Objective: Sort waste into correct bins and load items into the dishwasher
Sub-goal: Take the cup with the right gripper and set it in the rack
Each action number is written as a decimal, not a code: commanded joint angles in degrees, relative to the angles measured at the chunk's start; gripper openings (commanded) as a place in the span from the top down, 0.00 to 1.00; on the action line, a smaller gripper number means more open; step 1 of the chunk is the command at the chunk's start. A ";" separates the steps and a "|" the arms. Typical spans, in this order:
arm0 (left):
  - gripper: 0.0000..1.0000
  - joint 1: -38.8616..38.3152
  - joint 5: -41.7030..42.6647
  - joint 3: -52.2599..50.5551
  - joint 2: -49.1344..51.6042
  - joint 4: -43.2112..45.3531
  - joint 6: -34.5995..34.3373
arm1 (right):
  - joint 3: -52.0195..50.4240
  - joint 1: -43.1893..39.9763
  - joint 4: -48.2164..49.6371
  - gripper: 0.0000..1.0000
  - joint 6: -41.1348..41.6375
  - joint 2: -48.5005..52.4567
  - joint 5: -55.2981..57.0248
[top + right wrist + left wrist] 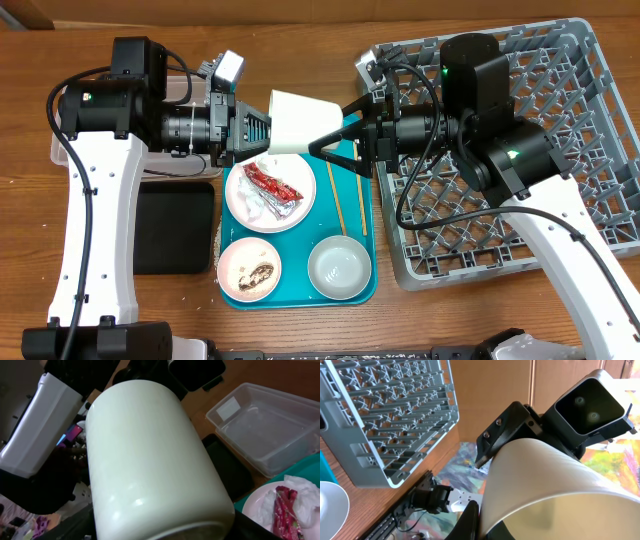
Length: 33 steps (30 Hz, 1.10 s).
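The white cup hangs on its side in the air above the teal tray, between both grippers. My left gripper is shut on its rim, one finger inside and one outside the wall. My right gripper is closing round the cup's base, and the cup fills the right wrist view. Below it, a pale plate holds the red-and-silver wrapper and white napkin. Two chopsticks lie beside it. The grey dish rack stands at the right.
The teal tray also holds a bowl with brown scraps and an empty white bowl. The clear tub sits at the back left, partly under my left arm. The black tray lies in front of it.
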 commanded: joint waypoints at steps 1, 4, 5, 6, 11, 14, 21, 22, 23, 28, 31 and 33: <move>0.96 -1.31 -1.88 1.05 -0.44 -0.11 1.53 | 1.16 1.40 1.14 0.35 -0.20 -0.48 -3.93; 0.93 -1.68 -4.37 1.05 -0.44 -1.14 1.53 | 1.16 1.40 1.16 0.31 -0.17 -0.55 -3.98; 0.94 -1.68 -4.33 1.05 -0.44 -1.18 1.53 | 1.16 1.40 1.20 0.12 -0.20 -0.59 -4.22; 0.94 -1.68 -4.31 1.05 -0.44 -1.25 1.51 | 1.16 1.40 1.36 0.08 -0.20 -0.61 -4.39; 0.94 -1.68 -4.31 1.05 -0.44 -1.33 1.51 | 1.16 1.40 3.52 0.26 0.76 -0.70 -4.37; 0.89 -1.68 -4.33 1.05 -0.44 -1.31 1.53 | 1.16 1.33 3.89 0.34 1.33 -0.72 -4.37; 0.00 -1.55 -12.68 1.05 -0.44 -1.09 1.49 | 1.16 -7.82 -2.21 0.35 1.29 -5.05 1.66; 0.00 -1.55 -14.95 1.05 -0.44 -1.03 1.46 | 1.16 -9.11 -4.94 0.35 1.29 -6.03 5.92; 0.00 -1.55 -19.56 1.05 -0.44 -0.87 1.27 | 1.25 -10.75 -11.32 0.35 1.31 -8.20 18.49; 0.00 -1.55 -26.93 1.05 -0.44 0.09 -0.20 | 1.27 -5.53 -36.83 0.35 11.54 -13.40 61.68; 0.00 -1.55 -27.30 1.05 -0.44 2.25 -2.03 | 1.09 -4.11 -51.49 0.37 20.35 -10.16 63.43; 0.00 -1.55 -27.30 1.05 -0.44 2.99 -2.19 | -0.04 -4.11 -57.44 0.37 22.53 -6.43 63.39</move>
